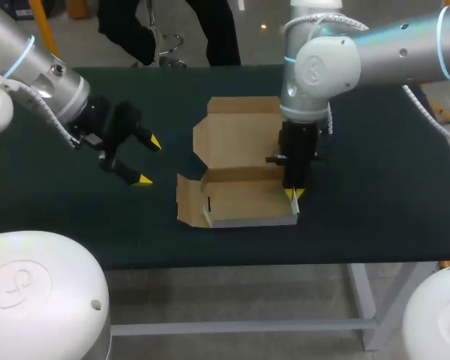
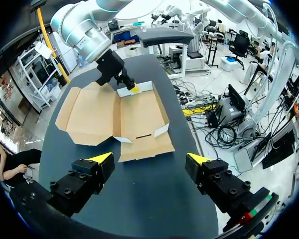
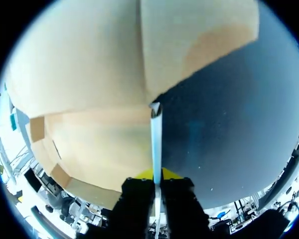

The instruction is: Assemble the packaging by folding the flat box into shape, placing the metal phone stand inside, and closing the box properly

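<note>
The brown cardboard box lies partly folded at the table's middle, its lid panel flat and its front wall raised. My right gripper points straight down at the box's right front corner, shut on the thin upright side wall that stands between its fingers. My left gripper hovers open, left of the box and clear of it. In the left wrist view the box lies ahead of the open left gripper, with my right gripper at its far side. No metal phone stand shows.
The dark green table has bare surface on both sides of the box and along its front edge. A loose side flap of the box sticks out toward my left gripper.
</note>
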Controlling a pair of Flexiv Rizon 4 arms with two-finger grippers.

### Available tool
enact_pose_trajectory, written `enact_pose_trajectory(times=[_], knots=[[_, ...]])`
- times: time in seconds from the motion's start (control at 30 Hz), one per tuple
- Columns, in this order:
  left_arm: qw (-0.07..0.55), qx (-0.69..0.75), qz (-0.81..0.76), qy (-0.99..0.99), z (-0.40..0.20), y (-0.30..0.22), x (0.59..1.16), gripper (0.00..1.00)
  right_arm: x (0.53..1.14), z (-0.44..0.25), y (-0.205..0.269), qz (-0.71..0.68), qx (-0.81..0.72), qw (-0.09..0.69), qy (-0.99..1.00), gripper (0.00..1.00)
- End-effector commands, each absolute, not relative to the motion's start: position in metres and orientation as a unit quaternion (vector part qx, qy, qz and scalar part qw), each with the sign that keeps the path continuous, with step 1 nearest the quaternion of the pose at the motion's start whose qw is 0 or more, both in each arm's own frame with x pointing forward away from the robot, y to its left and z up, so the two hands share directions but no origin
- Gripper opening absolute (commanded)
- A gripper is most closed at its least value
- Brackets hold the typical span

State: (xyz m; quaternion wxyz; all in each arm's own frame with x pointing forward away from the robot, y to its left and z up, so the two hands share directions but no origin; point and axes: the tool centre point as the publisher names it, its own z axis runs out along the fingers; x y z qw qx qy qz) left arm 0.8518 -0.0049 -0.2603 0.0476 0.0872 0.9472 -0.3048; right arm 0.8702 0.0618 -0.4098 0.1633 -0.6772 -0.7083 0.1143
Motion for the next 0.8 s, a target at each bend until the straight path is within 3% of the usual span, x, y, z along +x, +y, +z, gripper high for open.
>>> enact_pose_trajectory(times=[0.03, 0.3, 0.8], knots=[[0.045, 0.087, -0.303, 0.948, -0.259, -0.0046, 0.8521, 1.0, 0.8692, -0.4138, 0.0609, 0.102, -0.678, 0.158, -0.711, 0.1], [0.045, 0.087, -0.303, 0.948, -0.259, -0.0046, 0.8521, 1.0, 0.8682, -0.416, 0.0622, 0.063, -0.685, 0.115, -0.717, 0.0], [0.045, 0.087, -0.303, 0.948, -0.259, -0.0046, 0.8521, 1.0, 0.8697, -0.4218, 0.0651, 0.01, -0.697, 0.064, -0.714, 0.07]])
